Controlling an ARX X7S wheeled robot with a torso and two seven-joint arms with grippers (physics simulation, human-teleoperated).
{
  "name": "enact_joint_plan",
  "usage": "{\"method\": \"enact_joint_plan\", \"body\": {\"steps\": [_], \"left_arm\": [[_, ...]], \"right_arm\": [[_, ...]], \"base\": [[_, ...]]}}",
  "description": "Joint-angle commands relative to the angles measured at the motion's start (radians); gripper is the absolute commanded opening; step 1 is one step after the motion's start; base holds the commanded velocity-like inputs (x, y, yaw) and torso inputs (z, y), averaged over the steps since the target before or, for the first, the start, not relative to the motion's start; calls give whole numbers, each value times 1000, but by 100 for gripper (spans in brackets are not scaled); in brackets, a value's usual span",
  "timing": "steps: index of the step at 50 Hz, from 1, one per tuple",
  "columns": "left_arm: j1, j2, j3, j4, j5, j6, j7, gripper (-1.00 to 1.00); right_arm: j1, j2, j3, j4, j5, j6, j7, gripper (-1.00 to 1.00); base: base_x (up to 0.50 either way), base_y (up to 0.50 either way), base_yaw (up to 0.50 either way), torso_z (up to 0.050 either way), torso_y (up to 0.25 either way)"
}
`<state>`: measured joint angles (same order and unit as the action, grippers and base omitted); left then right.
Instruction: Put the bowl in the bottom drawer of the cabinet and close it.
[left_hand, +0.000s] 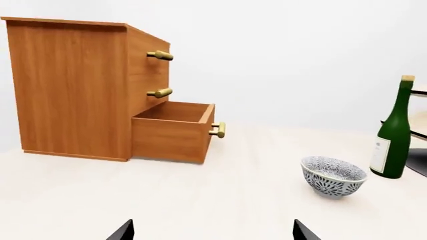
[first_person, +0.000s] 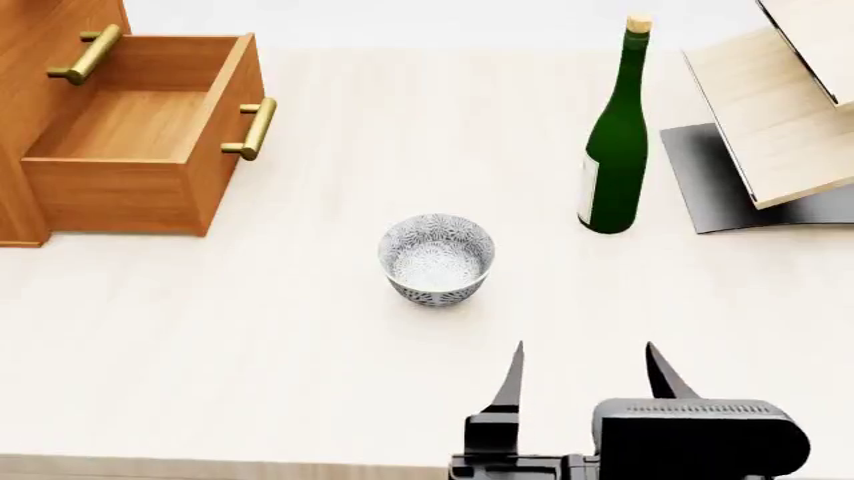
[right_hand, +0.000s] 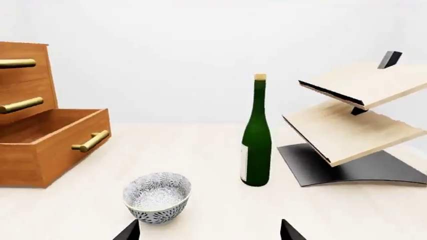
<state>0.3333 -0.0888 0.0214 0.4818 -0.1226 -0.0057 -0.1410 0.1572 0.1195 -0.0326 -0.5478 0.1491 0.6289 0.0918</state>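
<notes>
The speckled white-grey bowl (first_person: 437, 258) stands upright on the pale table, empty, its mouth up. The honey-brown cabinet (left_hand: 70, 85) stands at the far left, and its bottom drawer (first_person: 134, 120) is pulled out and empty, brass handle (first_person: 254, 128) facing the bowl. My right gripper (first_person: 585, 350) is open, low near the table's front edge, to the right of the bowl and short of it. In the right wrist view the bowl (right_hand: 157, 196) sits just ahead of the left fingertip, with the gripper (right_hand: 209, 230) empty. My left gripper (left_hand: 213, 230) is open and empty, and the bowl (left_hand: 333, 176) is ahead to its right.
A tall green bottle (first_person: 617, 140) stands behind and to the right of the bowl. Tilted pale wooden boards (first_person: 781, 120) on a black base (first_person: 701, 170) fill the far right. The two upper drawers (left_hand: 150, 70) are shut.
</notes>
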Motion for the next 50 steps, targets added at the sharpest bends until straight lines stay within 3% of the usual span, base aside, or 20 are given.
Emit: {"method": "enact_joint_plan", "body": {"steps": [1,21,50], "left_arm": [[131,-24,2,102,0,70,-26,100],[162,-44,22,-48,32,207,-46,100],[161,-73,51,-73,30,267,-68,100]], "right_arm": [[85,30,19,-231,57,289,15,100],[195,36,50,-289,100,407,39,100],[393,25,78,-302,155,554,76,100]], "base": [[0,0,0,0,0],[0,0,0,0,0],[0,0,0,0,0]]}}
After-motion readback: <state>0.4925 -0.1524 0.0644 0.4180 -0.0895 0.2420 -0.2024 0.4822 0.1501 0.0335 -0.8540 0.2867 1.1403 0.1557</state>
